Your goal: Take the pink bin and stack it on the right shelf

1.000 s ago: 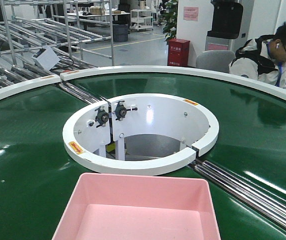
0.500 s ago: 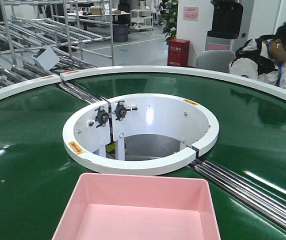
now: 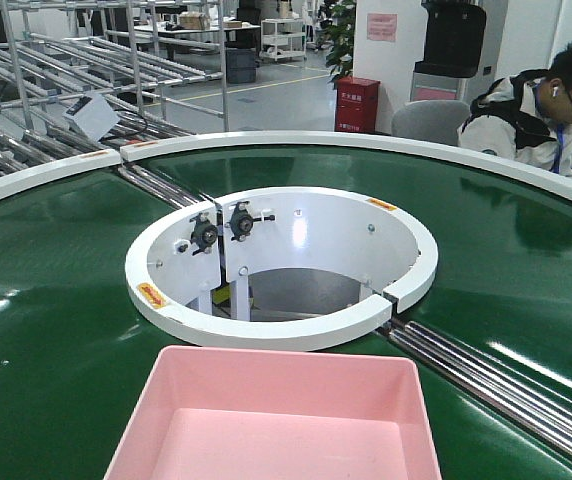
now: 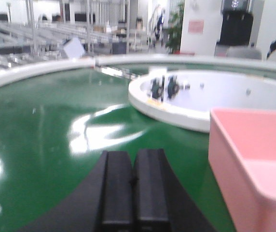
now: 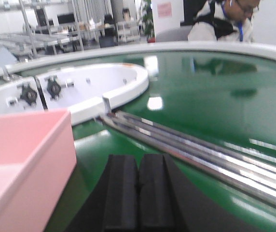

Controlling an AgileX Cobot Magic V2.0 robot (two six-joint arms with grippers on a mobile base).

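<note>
The pink bin [image 3: 276,420] sits empty on the green conveyor belt at the bottom centre of the front view, cut off by the lower edge. In the left wrist view the pink bin [image 4: 254,164] lies to the right of my left gripper [image 4: 134,159], whose black jaws are pressed together with nothing between them. In the right wrist view the pink bin [image 5: 22,159] lies to the left of my right gripper [image 5: 139,162], also shut and empty. Neither gripper touches the bin. The right shelf is out of view.
The belt [image 3: 46,300] curves around a white ring-shaped well [image 3: 281,265] just beyond the bin. Metal roller strips [image 3: 496,380] cross the belt at right. A seated person [image 3: 541,110] is at the far right, with metal racks [image 3: 56,70] at back left.
</note>
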